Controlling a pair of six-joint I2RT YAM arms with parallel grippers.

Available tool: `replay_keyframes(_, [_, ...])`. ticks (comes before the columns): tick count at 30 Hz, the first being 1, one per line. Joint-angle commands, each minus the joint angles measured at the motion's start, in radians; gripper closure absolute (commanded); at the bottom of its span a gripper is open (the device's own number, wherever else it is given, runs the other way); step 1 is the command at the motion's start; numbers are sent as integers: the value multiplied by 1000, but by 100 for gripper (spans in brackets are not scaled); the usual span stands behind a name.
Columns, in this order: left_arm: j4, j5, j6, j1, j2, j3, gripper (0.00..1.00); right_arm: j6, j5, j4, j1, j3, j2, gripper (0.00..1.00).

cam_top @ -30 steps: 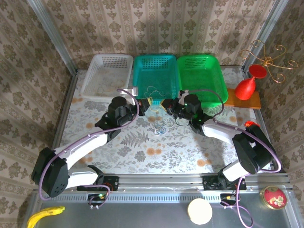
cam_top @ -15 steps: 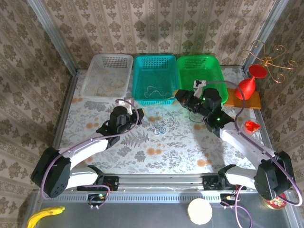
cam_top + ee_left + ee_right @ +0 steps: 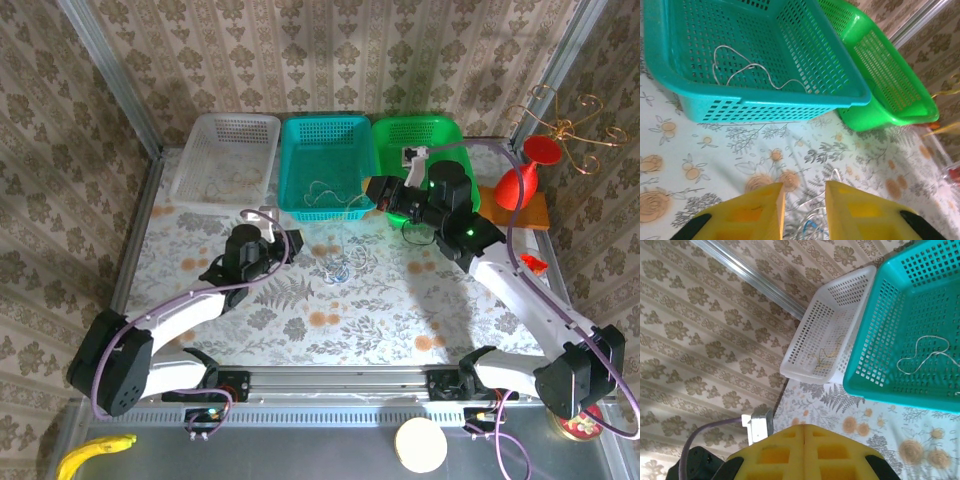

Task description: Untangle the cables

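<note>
Left gripper [image 3: 805,189]: yellow fingers apart, nothing between them. It is low over the table [image 3: 695,165]. Looking down through the gap, the remaining bunch of cables [image 3: 340,268] lies loose on the flowered cloth, just in front of the teal basket [image 3: 765,107].

Right gripper [image 3: 804,429]: fingers pressed together. A thin cord runs from the fingertips, so it does pinch one. In the top view it is raised by the near rims of the teal basket and the green basket [image 3: 875,117].

Already sorted, by the look of it: one whitish cord [image 3: 747,72] lies in the teal basket, and a tan-yellow cord [image 3: 827,354] in the white basket [image 3: 812,325].

Step in hand, as I judge it: the left gripper takes one strand out of the bunch.

How to do it well:
- Centre the open fingers over a free end or outer loop, not the knot's middle, where several strands cross.
- Come down close to the cloth before closing. The cords are thin and lie flat, so a high pinch would miss.
- Lift slowly and watch whether the rest rises too. If it does, bring the right gripper over to pin or pull the other strands the opposite way.
- Keep clear of the teal basket's front wall; the bunch sits near it.
</note>
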Motion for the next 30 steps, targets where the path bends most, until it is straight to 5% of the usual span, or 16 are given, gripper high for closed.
replay_keyframes(1, [-40, 51, 87, 19, -69, -7, 67, -127, -14, -119, 5, 56, 12, 100])
replay_keyframes(13, [-275, 260, 323, 26, -163, 164, 37, -326, -54, -299, 17, 161, 51, 100])
replay_keyframes(30, [-220, 596, 265, -55, 24, 395, 31, -336, -61, -301, 109, 170, 98, 100])
